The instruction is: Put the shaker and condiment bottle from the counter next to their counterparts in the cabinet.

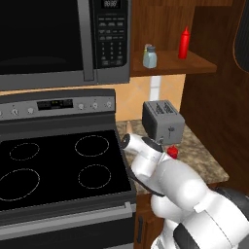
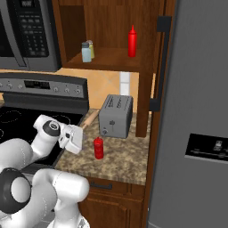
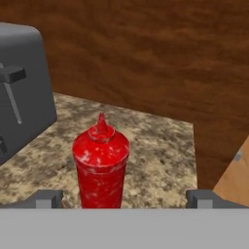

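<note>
The stubby red condiment bottle [image 3: 100, 165] stands upright on the granite counter [image 3: 160, 146], in front of the toaster [image 2: 116, 116]. My gripper [image 3: 125, 198] is open and level with the bottle. Its fingertips [image 3: 48, 198] sit wide on either side, and the bottle stands just ahead of them, a little left of centre, untouched. From the right base view the gripper [image 2: 81, 141] is just left of the condiment bottle [image 2: 98, 148]. The pale blue shaker [image 2: 86, 52] stands on the cabinet shelf [image 2: 111, 60] beside the yellowish shaker [image 2: 91, 48]. The slim red bottle [image 2: 132, 41] stands further right.
A grey toaster [image 1: 163, 121] sits at the back of the counter. The black stovetop [image 1: 58, 165] lies to the left under the microwave [image 1: 63, 39]. A tall grey fridge [image 2: 196, 111] and a wooden side panel [image 3: 146, 53] close the counter on the right.
</note>
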